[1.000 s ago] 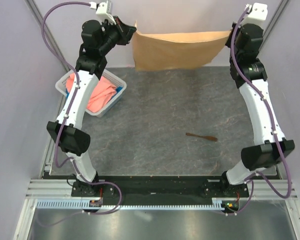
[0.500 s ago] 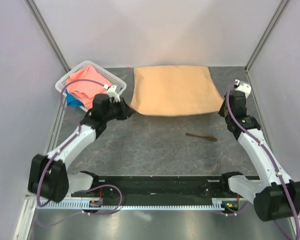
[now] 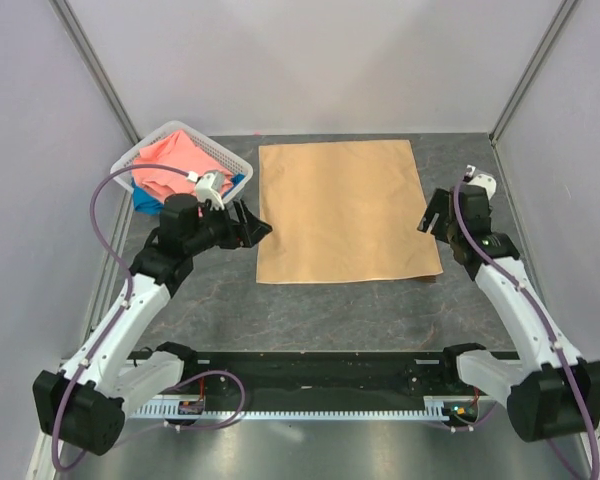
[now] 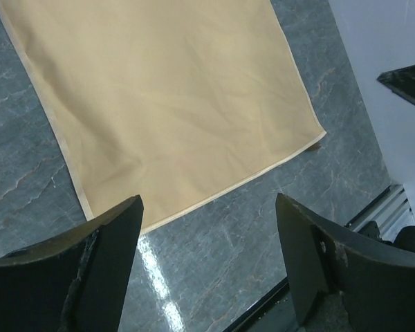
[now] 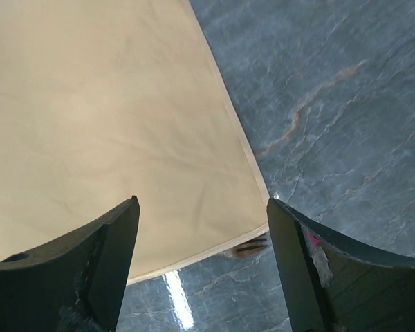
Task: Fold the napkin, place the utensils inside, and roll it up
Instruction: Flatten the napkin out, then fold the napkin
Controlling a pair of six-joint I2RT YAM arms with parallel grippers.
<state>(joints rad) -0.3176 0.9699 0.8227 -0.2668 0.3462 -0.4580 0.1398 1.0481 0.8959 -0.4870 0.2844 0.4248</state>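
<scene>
The peach-gold napkin (image 3: 345,210) lies spread flat on the dark table, also seen as the napkin (image 4: 166,90) and the napkin (image 5: 104,117) in the wrist views. The fork is almost wholly covered by its near right corner; only the dark tines (image 5: 251,245) poke out past the hem, a brown speck (image 4: 316,146) in the left wrist view. My left gripper (image 3: 254,225) hovers open at the napkin's left edge, and its jaws (image 4: 207,202) hold nothing. My right gripper (image 3: 427,214) stands open over the right edge, its jaws (image 5: 203,203) likewise free of the cloth.
A white basket (image 3: 138,160) holding a coral-pink cloth (image 3: 175,165) and a blue cloth (image 3: 146,200) stands at the back left, just behind my left arm. Grey walls close in on both sides and the back. The black base rail (image 3: 310,370) runs along the front.
Both arms came down and toward the front, laying the hanging napkin flat over the fork. Both grippers went from shut on its corners to open and let it go.
</scene>
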